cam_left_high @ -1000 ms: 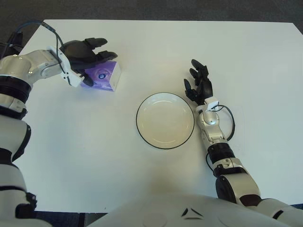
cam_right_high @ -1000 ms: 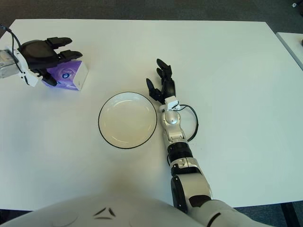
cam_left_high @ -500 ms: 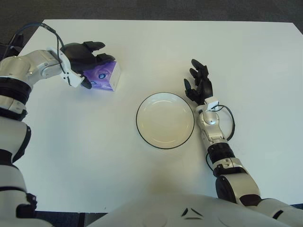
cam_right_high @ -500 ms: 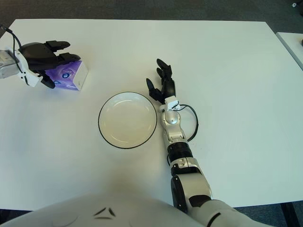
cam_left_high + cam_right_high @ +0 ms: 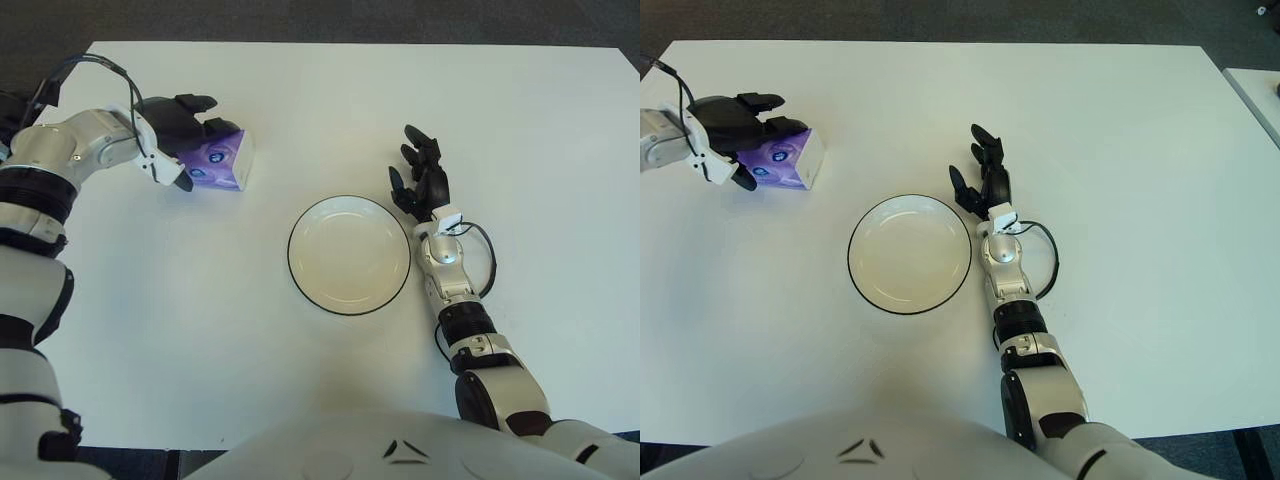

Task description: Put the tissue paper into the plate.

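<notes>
The tissue pack, purple with a white end, lies on the white table at the far left. My left hand is against its left side, black fingers curled over its top and the thumb below it. The pack still appears to touch the table. A white plate with a dark rim stands empty in the middle, well right of the pack. My right hand shows just right of the plate's upper rim, fingers spread and holding nothing.
The white table has its far edge along the top of the view and its left edge close behind my left arm. A second white surface shows at the far right.
My left hand has shifted slightly toward me, its fingers still over the pack, and more of its purple face shows. The pack, plate and right hand have stayed put.
</notes>
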Available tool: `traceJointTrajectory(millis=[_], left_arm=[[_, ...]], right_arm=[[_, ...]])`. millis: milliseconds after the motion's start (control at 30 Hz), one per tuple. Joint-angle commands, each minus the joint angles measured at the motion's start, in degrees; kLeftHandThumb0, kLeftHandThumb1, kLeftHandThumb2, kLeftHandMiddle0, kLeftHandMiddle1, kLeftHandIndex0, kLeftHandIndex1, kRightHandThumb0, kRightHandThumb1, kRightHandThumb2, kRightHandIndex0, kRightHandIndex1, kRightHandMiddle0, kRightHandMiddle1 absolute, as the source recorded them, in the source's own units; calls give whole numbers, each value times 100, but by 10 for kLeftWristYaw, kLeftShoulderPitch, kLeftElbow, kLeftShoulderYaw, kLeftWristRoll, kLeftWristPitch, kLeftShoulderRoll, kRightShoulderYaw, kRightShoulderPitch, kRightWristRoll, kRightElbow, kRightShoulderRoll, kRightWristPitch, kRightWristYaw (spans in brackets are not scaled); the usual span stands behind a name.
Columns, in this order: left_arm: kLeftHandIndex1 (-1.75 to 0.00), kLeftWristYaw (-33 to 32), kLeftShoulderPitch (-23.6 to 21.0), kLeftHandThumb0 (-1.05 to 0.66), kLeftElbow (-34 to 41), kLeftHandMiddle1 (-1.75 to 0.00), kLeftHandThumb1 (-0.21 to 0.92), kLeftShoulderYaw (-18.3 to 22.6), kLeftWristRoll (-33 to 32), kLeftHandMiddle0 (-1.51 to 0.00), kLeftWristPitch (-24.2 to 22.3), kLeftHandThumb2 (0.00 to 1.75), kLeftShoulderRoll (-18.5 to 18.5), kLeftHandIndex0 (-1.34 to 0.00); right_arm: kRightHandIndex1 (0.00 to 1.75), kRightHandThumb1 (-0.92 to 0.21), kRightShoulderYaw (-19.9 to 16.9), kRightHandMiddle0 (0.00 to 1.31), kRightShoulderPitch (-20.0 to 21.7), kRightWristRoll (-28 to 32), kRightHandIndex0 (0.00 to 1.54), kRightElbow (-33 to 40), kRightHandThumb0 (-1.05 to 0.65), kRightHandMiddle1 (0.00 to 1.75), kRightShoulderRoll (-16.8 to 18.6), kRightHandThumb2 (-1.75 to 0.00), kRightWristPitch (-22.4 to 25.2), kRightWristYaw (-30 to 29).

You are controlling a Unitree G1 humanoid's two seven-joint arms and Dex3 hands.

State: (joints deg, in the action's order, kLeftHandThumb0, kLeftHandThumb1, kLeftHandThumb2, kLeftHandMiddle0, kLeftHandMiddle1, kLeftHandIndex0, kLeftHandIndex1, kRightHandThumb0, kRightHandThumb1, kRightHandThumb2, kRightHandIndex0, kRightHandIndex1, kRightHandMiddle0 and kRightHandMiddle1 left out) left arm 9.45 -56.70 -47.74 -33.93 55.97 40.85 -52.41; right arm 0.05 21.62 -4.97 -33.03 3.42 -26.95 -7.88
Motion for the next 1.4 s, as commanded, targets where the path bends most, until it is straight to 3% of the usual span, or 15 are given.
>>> traceJointTrajectory(millis=[0, 933, 1367], left_arm=[[-25, -1, 10, -104, -14, 0, 87, -14, 20, 0, -9, 9, 5, 0], [-28, -170, -42, -104, -186, -1, 89, -116, 95, -2, -77, 9, 97, 0], [-32, -190, -48, -102, -213, 0, 88, -142, 89, -2, -85, 8, 114, 0]], right_arm=[[56, -90, 0, 0, -58, 5, 9, -45, -60, 60, 9, -46, 33, 0], [55, -89, 2, 0, -62, -2, 9, -41, -59, 60, 9, -47, 35, -12], [56, -89, 2, 0, -68, -3, 9, -36, -58, 50, 0, -50, 45, -7]])
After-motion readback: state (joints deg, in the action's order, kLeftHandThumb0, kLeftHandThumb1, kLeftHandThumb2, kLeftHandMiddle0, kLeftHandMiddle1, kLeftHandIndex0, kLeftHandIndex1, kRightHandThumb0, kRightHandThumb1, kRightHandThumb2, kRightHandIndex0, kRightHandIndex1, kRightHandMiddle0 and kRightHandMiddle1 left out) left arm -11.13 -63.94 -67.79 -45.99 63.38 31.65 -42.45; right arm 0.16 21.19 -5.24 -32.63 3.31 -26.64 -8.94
